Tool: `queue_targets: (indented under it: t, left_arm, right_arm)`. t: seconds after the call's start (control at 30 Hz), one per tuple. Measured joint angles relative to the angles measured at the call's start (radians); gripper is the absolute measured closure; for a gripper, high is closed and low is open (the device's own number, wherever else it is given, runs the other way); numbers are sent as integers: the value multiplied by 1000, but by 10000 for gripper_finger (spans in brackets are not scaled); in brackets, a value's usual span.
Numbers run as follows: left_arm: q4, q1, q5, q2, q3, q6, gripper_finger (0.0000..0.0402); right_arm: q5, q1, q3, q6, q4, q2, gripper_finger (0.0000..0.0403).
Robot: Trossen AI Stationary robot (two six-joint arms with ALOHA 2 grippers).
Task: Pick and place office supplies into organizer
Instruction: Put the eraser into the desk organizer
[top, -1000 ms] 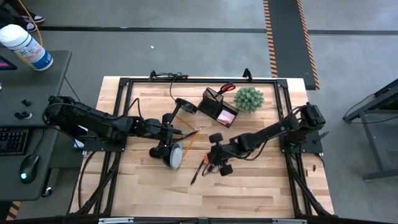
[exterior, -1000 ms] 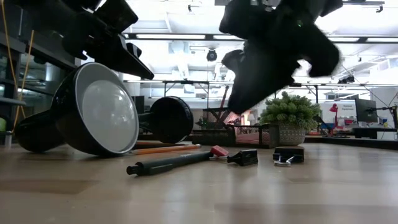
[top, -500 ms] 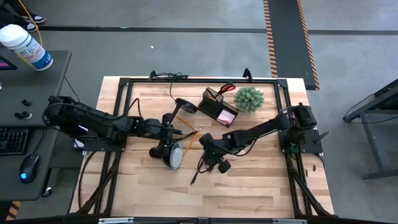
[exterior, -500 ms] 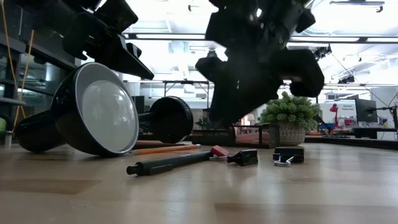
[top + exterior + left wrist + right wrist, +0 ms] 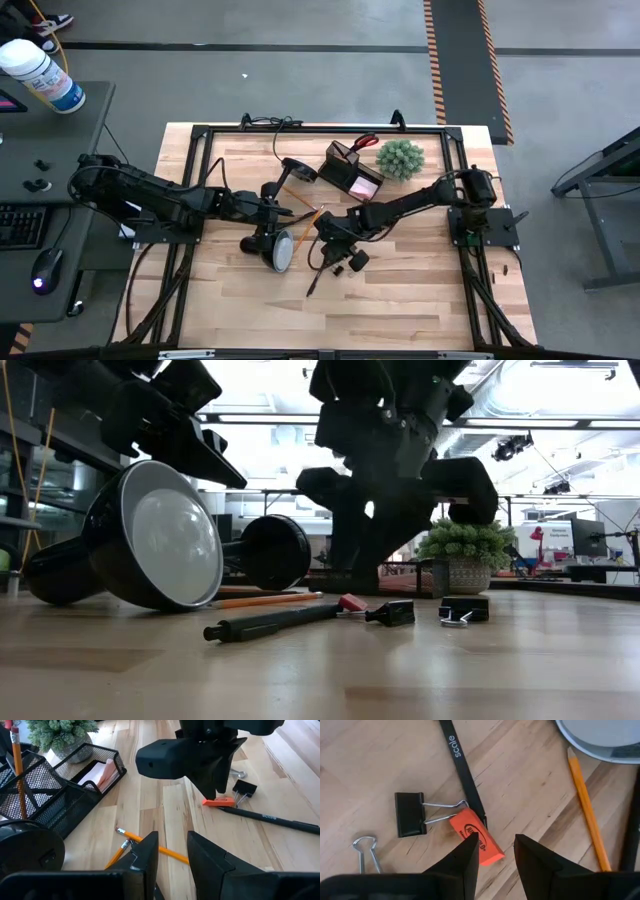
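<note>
1. My right gripper (image 5: 494, 854) hangs low over the table centre with its two dark fingers parted and nothing between them. From its wrist camera the flat orange eraser (image 5: 476, 837) sits just above the gap, partly cut off by the left fingertip.
2. That eraser touches the tip of the long black pen (image 5: 462, 767), whose upper end runs out of the frame. A black binder clip with silver wire handles (image 5: 410, 814) lies just left of the eraser; the silver wire handle (image 5: 364, 851) of a second clip is cut off at the lower left.
3. In the low view the right arm blocks the middle of the picture, so I cannot make out the organizer behind it.
4. My left gripper (image 5: 171, 851) sits left of centre beside the black desk lamp (image 5: 277, 244); its fingers stand slightly apart, holding nothing that I can see. Two yellow-orange pencils (image 5: 150, 847) lie on the wood just past its fingers, partly hidden by them.
5. The dark mesh desk organizer (image 5: 350, 170) stands at upper centre of the high view, a pink sticky-note pad (image 5: 362, 186) in its lower tray and red-handled scissors (image 5: 366, 141) in its cup. The green spiky plant ball (image 5: 400, 157) is just beside it on the right.
6. The surface is a light wooden plank table (image 5: 420, 300) with a black frame around it, on grey floor. A desk with a keyboard and a white bottle fills the far left.
</note>
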Motion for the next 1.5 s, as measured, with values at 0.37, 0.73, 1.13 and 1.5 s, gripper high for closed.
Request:
queue_targets:
  t: [0.37,0.73,1.13,1.5]
  left_arm:
    - [0,0,0,0,0,0,309]
    - [1,0,0,0,0,0,309]
    - [2,0,0,0,0,1,309]
    - [4,0,0,0,0,4,309]
  right_arm:
    - [-63,-29,-2,-42,9,6,288]
    - [-80,-30,0,-83,23,60,288]
    - [-87,-36,0,-55,-3,59,288]
    - [-75,-35,0,-61,-43,61,288]
